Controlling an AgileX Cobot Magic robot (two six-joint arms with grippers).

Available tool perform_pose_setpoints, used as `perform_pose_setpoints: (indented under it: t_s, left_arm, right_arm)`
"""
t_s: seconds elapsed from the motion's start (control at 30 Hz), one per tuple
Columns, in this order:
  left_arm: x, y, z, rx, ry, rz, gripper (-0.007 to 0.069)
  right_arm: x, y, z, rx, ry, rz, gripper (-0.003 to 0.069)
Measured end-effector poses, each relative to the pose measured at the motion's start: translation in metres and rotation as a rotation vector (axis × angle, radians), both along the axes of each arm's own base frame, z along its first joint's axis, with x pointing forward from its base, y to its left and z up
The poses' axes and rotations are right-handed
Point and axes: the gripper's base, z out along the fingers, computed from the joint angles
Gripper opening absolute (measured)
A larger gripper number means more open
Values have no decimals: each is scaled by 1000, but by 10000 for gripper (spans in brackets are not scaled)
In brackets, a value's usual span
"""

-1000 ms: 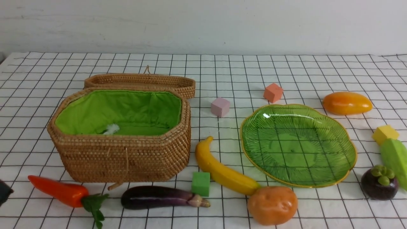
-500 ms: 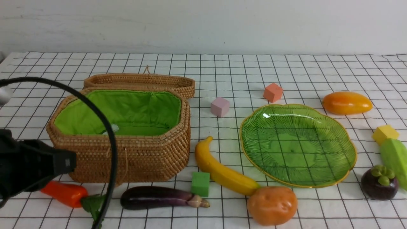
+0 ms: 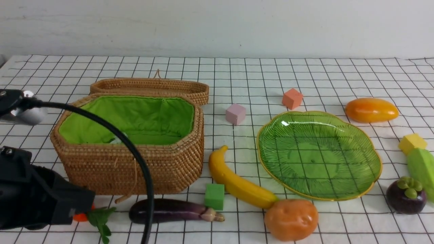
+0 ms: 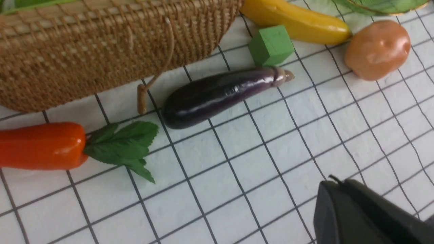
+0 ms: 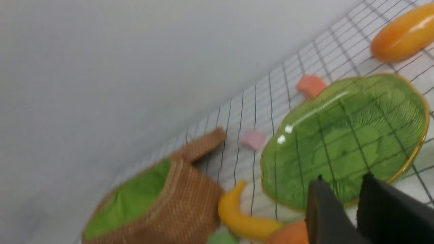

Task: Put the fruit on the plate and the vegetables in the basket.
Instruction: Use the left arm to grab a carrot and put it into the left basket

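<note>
Only a far strip of the desk (image 3: 237, 71), under a white cloth with a black grid, lies open along the wall. The near strip is crowded. The left arm (image 3: 34, 203) and its cable (image 3: 112, 125) cover the front left corner, and the left pincer (image 4: 337, 184) is pressed together, holding nothing. The right pincer (image 5: 343, 183) shows a narrow gap with nothing in it.

The woven wicker basket (image 3: 135, 169), eight-sided with its lid (image 3: 149, 86) flipped behind, has a green cloth lining (image 3: 135, 115) with a small white scrap on it. The ribbed green glass plate (image 3: 318, 156), wavy and gold-rimmed, shows the grid through it.

The banana (image 3: 237, 183) lies between basket and plate, touching the lumpy potato (image 3: 291, 219). The mango (image 3: 371, 110) sits behind the plate, and the mangosteen (image 3: 406, 196) and the pale green vegetable (image 3: 422, 166) at the right edge. The pepper (image 4: 40, 145) and the glossy eggplant (image 3: 169, 210) lie in front of the basket, near a green cube (image 3: 214, 196).
</note>
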Motion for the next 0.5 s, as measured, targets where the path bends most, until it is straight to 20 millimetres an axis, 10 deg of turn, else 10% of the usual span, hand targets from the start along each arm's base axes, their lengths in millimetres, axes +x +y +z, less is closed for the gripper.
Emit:
perform_pose_setpoints:
  t_s: [0.23,0.5]
  left_arm:
    - [6,-2,-1,36,17,-63,-13]
    - [-3,-5,-4,189,-41,-310,-13]
  right_arm:
    - [-4,25,99,-516,184,505,125]
    - [-3,40,151,-711,85,802,125]
